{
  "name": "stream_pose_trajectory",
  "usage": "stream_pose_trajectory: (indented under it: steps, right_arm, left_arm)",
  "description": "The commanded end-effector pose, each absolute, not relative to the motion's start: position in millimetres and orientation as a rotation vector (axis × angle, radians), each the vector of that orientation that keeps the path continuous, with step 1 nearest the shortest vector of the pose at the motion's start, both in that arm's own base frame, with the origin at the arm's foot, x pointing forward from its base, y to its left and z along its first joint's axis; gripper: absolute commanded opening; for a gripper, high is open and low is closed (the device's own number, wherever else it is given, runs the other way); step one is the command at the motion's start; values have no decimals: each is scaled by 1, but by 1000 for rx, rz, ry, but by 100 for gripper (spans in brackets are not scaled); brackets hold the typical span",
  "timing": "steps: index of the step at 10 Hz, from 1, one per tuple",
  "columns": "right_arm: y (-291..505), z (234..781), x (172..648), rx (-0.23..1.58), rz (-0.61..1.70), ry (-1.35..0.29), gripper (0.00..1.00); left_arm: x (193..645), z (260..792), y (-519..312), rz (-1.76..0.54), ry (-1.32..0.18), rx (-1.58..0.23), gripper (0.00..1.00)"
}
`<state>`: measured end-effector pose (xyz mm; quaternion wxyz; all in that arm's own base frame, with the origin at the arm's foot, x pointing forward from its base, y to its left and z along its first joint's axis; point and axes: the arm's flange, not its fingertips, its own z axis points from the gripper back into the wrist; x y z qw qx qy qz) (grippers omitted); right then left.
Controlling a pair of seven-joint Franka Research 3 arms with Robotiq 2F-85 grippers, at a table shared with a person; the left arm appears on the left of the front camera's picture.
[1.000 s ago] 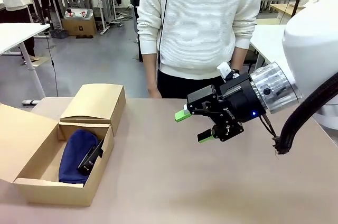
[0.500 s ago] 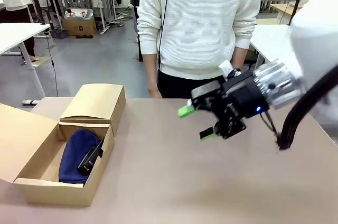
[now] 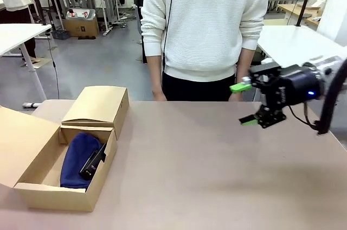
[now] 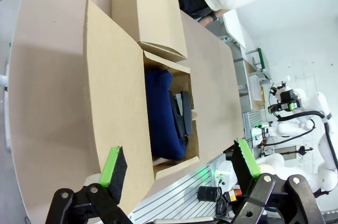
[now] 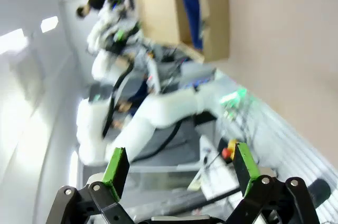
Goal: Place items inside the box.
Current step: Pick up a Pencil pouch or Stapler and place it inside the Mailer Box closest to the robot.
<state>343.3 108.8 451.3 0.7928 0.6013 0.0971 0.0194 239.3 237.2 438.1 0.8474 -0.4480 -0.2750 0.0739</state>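
Your right fingers (image 3: 240, 86) stand wide apart and empty above the counter's (image 3: 190, 181) far right side. Your left fingers (image 4: 113, 163) are apart too, holding nothing, off to the side of the box (image 3: 54, 196). The box sits open at the counter's left with the blue pouch (image 3: 76, 159) and black stapler (image 3: 93, 165) inside.

Black right gripper (image 3: 245, 103) (blue light on its side), green-padded fingers (image 3: 240, 86), black cable (image 3: 328, 105).
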Motion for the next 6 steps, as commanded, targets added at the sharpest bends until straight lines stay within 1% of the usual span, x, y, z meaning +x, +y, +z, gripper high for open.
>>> stream_pose_trajectory:
  steps: [1, 2, 3, 4, 5, 6]
  right_arm:
    - [35, 438, 298, 1473, 120, 262, 100]
    - [2, 428, 272, 1549, 46, 170, 100]
    - [-13, 420, 247, 1559, -15, 101, 100]
    - [-15, 415, 233, 1505, -120, 29, 100]
    - [12, 414, 241, 1246, -272, -60, 100]
    - [-43, 447, 299, 1547, -44, 113, 100]
  left_arm:
    - [240, 438, 236, 139, -609, -961, 100]
    - [240, 438, 236, 139, -609, -961, 100]
    - [240, 438, 236, 139, -609, -961, 100]
    - [240, 438, 236, 139, -609, -961, 100]
    - [240, 438, 236, 139, -609, -961, 100]
    - [240, 438, 236, 139, -609, -961, 100]
